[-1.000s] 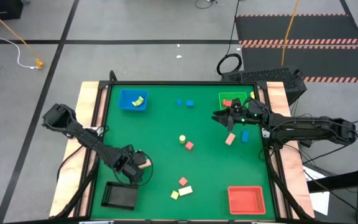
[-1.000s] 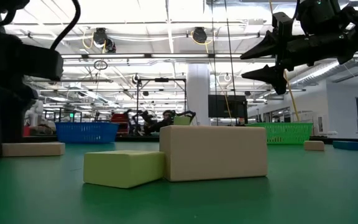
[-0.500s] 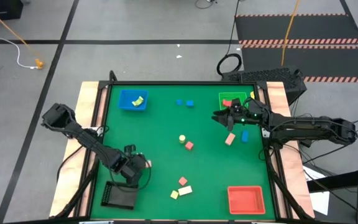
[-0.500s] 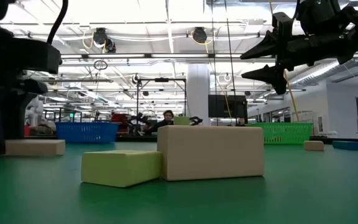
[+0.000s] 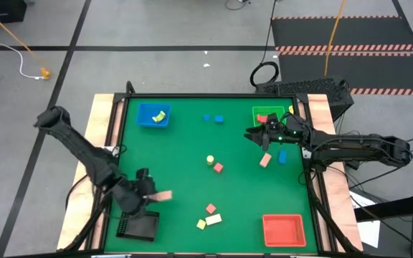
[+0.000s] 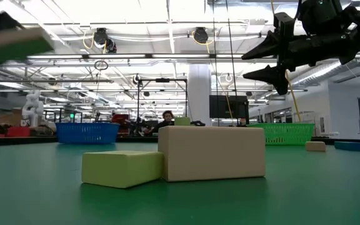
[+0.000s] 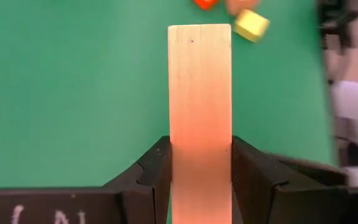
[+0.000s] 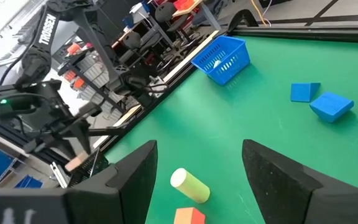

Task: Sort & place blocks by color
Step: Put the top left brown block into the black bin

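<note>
We are observing the left gripper (image 7: pixel 201 177) clamping a pale pink bar (image 7: pixel 200 93) by one end, its two fingers (image 7: pixel 157 171) pressing the bar's long sides while most of its length is projecting forward beyond the tips. In the high view the bar (image 5: pixel 163 196) is sticking out sideways from the gripper, which is hanging above the green table (image 5: pixel 185 154) with the black tray (image 5: pixel 138 226) just beside and below it.

The right gripper (image 5: pixel 253 134) is waiting with its jaws standing wide and holding nothing, near the green tray (image 5: pixel 257 112); a pink block (image 5: pixel 265 160) and a blue block (image 5: pixel 282 156) are lying just below it.

We are judging the main risk to be the grip's position. With the hold taken so close to one end, the overhanging length could be levering the bar downward or twisting it between the pads during any quick swing. A tilted bar might be catching the tray's wall on release, landing outside it. The yellow-green block (image 5: pixel 201 224) and cream bar (image 5: pixel 214 219) ahead of the gripper could also be getting struck by the protruding end.
</note>
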Robot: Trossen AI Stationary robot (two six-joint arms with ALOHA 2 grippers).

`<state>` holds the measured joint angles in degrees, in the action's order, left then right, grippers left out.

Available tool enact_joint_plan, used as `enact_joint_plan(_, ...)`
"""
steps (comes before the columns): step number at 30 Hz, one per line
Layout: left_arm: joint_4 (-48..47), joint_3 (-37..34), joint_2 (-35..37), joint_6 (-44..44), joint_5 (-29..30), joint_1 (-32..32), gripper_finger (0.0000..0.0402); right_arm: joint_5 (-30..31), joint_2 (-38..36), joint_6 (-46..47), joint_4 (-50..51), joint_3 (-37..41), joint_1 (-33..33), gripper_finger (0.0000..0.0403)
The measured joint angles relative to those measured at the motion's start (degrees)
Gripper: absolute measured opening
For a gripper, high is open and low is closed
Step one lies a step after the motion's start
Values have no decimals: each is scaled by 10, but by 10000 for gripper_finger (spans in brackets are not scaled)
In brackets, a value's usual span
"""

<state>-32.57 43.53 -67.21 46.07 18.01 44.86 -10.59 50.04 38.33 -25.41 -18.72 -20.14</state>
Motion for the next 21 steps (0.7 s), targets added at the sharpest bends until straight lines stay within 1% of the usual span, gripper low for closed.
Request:
enact_joint_plan(4, -5, 0, 26, 60, -50, 57, 128, 0, 0, 0, 0, 0, 0, 226)
enact_joint_plan(9, -5, 0, 36, 98, -107, 113, 128, 0, 0, 0, 0, 0, 0, 226)
enact_joint_plan(12, -3, 0, 28, 122, -115, 141, 128, 0, 0, 0, 0, 0, 0, 226)
enact_joint_plan(16, 7, 0, 0, 136, -116, 157, 128, 0, 0, 0, 0, 0, 0, 226)
enact_joint_plan(21, 48, 1, -41, 113, -116, 164, 128, 0, 0, 0, 0, 0, 0, 226)
